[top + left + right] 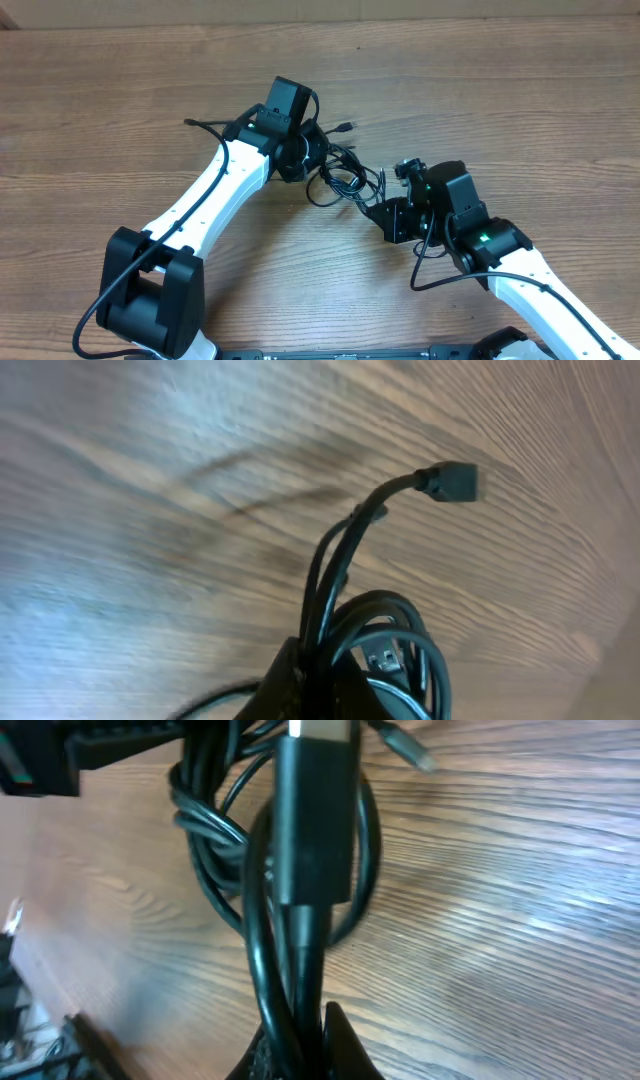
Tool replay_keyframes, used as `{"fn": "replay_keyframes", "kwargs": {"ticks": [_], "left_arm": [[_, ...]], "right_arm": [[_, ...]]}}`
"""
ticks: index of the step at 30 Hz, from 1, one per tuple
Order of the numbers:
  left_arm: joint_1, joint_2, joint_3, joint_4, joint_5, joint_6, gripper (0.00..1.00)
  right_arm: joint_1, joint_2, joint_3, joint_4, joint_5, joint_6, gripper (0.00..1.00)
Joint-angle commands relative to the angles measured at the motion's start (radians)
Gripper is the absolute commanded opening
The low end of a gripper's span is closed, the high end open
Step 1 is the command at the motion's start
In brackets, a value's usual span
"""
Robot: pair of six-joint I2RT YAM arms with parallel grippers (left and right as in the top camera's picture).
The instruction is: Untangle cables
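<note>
Cables (pixel 343 178) bunched above wooden table (pixel 500 80), left gripper (pixel 308 160) clenched on their left side, right gripper (pixel 378 212) clenched on their right side

This looks to me like a robotics lab bench. A brown wood-grain table (pixel 520 90) fills all three of my views, its grain running side to side. My two white-and-black jointed arms are mounted at its near edge. The left arm (pixel 215 190) rises from a boxy black base (pixel 150 290) at 7 o'clock, and the right arm (pixel 545 290) comes in from 5 o'clock. A black rail (pixel 350 354) lies along 6 o'clock. Small green indicator lights (pixel 484 238) glow on the right arm's joints. Above the table's centre hangs a tangle of thin black cables (pixel 345 175).
</note>
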Motion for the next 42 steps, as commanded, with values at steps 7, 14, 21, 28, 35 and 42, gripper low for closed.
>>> {"fn": "replay_keyframes", "kwargs": {"ticks": [7,14,21,28,35,42], "left_arm": [[0.048,-0.019,0.021,-0.055,-0.143,0.557,0.72],[0.048,-0.019,0.021,-0.147,0.015,0.461,0.97],[0.035,-0.019,0.021,-0.221,0.135,0.370,0.81],[-0.048,-0.019,-0.060,-0.351,0.135,0.105,0.68],[-0.136,-0.019,-0.250,-0.106,0.133,0.102,0.56],[-0.185,-0.018,-0.294,-0.055,0.055,0.059,0.29]], "right_arm": [[0.011,-0.003,-0.016,0.003,0.039,0.033,0.04],[0.011,-0.003,-0.016,0.002,0.039,0.033,0.60],[0.009,-0.003,-0.013,0.003,0.039,0.033,1.00],[-0.010,-0.060,0.089,-0.137,0.193,0.034,1.00],[-0.048,-0.108,0.129,-0.196,0.203,0.034,1.00],[-0.051,-0.108,0.129,-0.196,0.203,0.042,1.00]]}}
